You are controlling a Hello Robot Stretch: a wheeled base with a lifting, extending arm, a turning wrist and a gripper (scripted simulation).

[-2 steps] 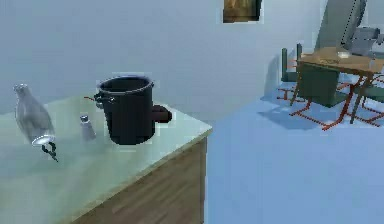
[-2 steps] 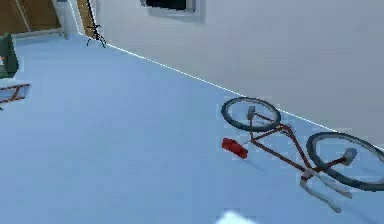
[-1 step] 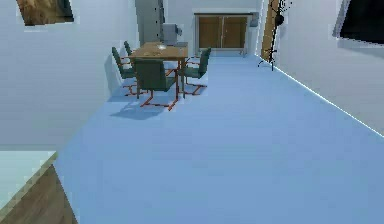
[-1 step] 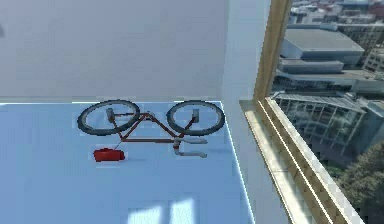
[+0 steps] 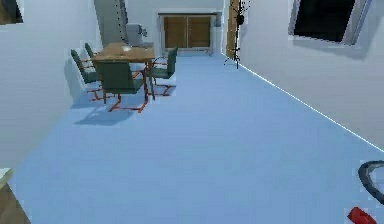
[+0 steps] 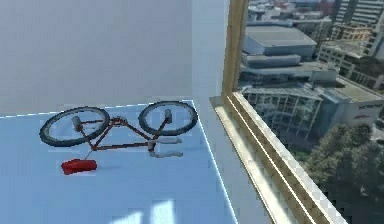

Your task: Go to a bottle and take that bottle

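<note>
Early stage, I judge; the worktop (image 5: 125, 52) and chairs (image 5: 120, 78) stand well off across the floor (image 5: 220, 140); reaching and taking a bottle remain; end effector's state: cannot tell.

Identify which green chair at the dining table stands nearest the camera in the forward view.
The chair on the table's near side, its back turned to the camera; the others stand at the table's left and right, farther back.

Blue floor (image 5: 220, 140); wooden table (image 5: 125, 50), green chairs (image 5: 120, 76) far off, perhaps cabinet (image 5: 188, 32) behind; bicycle (image 6: 120, 128) flat beside city-view window (image 6: 320, 90).
</note>
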